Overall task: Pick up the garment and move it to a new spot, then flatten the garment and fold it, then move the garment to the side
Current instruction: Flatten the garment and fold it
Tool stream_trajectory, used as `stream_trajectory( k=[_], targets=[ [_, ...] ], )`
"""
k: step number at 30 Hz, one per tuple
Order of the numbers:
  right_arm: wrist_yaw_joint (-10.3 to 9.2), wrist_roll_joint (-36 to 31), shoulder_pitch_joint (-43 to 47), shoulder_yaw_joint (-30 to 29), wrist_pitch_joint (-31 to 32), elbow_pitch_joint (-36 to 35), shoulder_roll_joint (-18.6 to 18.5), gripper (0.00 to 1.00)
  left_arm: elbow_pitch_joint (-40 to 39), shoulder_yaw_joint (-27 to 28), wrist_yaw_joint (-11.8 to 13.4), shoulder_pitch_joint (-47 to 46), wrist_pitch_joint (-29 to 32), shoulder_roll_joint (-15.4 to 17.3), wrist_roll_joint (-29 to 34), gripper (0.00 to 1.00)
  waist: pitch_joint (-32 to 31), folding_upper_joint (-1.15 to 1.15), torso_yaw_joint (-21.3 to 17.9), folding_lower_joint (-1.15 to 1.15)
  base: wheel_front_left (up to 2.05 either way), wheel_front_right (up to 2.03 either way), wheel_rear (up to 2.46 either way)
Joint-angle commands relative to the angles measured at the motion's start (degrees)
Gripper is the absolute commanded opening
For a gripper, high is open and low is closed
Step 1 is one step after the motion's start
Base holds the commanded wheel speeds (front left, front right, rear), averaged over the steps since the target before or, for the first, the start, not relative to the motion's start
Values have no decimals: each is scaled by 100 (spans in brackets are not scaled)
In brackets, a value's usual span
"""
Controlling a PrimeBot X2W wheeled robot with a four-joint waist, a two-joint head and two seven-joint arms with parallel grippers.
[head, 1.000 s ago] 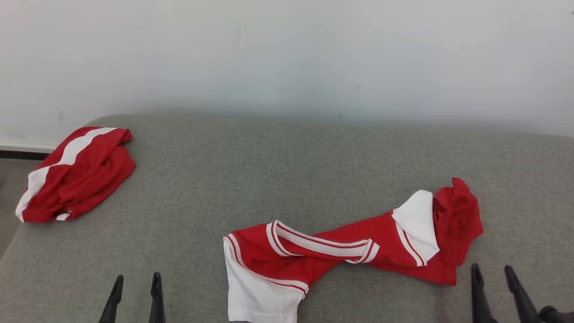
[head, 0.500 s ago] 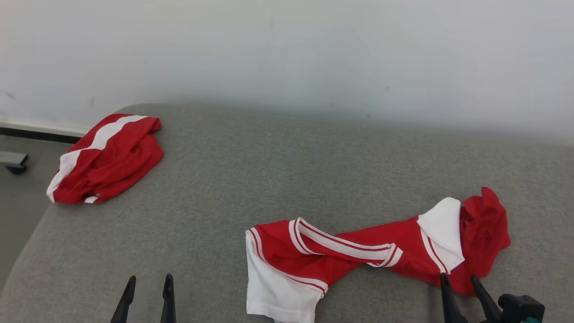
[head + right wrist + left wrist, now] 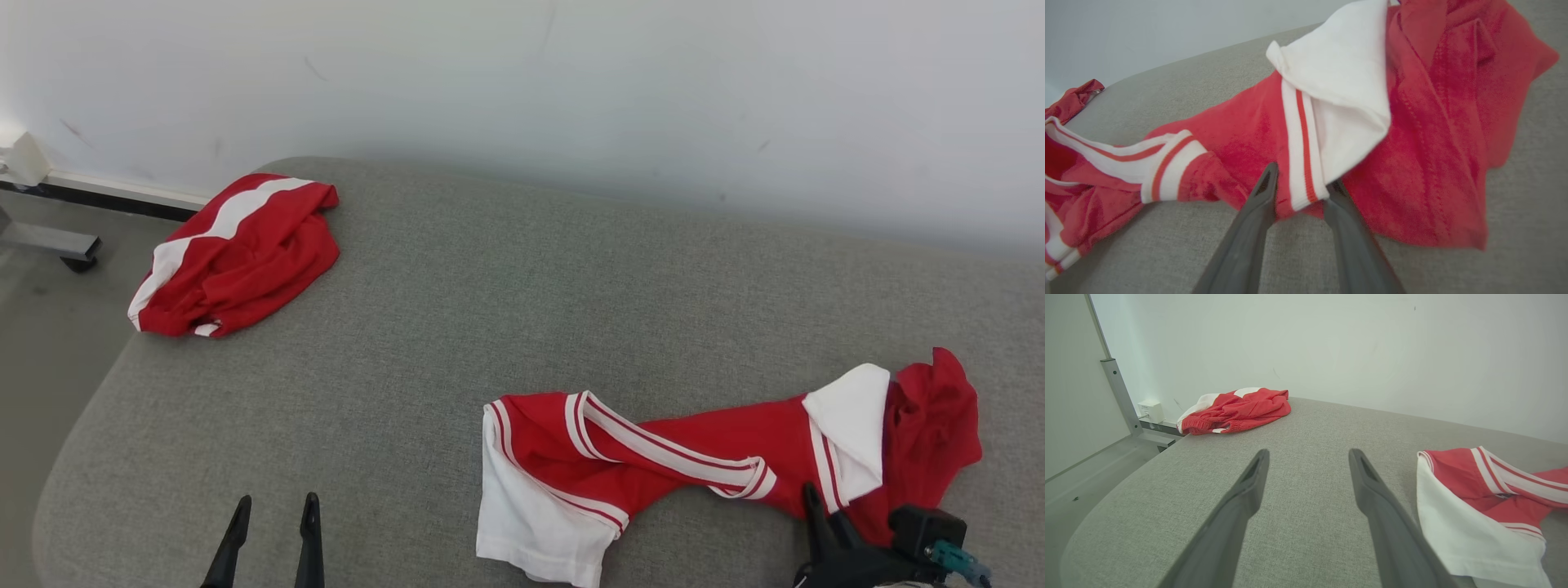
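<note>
Judged from how things lie, the task is at its first step: nothing of this garment has been lifted, flattened, folded or set aside. At the worktop's (image 3: 424, 327) far left corner lies a bundled red-and-white garment (image 3: 233, 257), loosely bunched, possibly one already dealt with. Near the front edge on the left, the left claw (image 3: 273, 543) hovers over bare fabric, spread wide with nothing in it. Right of centre along the front edge sprawls the task's red-and-white jersey (image 3: 694, 465), twisted into a rope, its white sleeve end toward the middle and its crumpled red end toward the right edge. There the right claw (image 3: 1300, 179) stands about half open, 1 finger on each side of a white striped fold; whether it already pinches the cloth I cannot tell. Moving, flattening, folding and setting aside all remain. Count: 2 garments, 2 claws with 2 fingers each, 1 worktop.
</note>
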Motion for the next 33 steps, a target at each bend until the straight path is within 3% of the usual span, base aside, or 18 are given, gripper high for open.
stream_trajectory(
  k=[1,10,15,24,30,31,32,33],
  targets=[
    [-13,43,-99,16,-26,-68,-12,0,4,10,6,-64,-19,-3,-12,100,27,0,18,-1,0,0,0],
    [-13,-246,-194,55,-27,-1148,-120,0,48,57,6,-97,-19,19,-39,100,52,0,-1,-1,0,0,0],
    [-13,-262,-631,359,-28,-1250,-219,0,83,14,6,-169,-19,14,-74,100,57,0,37,-1,0,0,0],
    [-13,-316,-2321,960,55,-300,-320,0,104,-90,6,-299,-19,6,-139,100,243,0,325,-1,0,0,0],
    [-13,-295,-3333,1258,73,755,-138,0,167,-159,6,-397,-19,1,-207,100,410,0,539,-1,0,0,0],
    [-13,-299,-3431,1305,95,981,-112,22,176,-184,6,-423,-19,0,-217,100,419,0,575,-1,0,0,0],
    [-13,-273,-3496,1351,184,1218,-69,100,182,-200,6,-445,-19,-2,-231,100,424,0,605,-1,0,0,0],
    [-13,-271,-3548,1407,303,1456,-46,100,190,-209,6,-453,-19,-1,-249,100,424,0,623,-1,0,0,0]
  ],
)
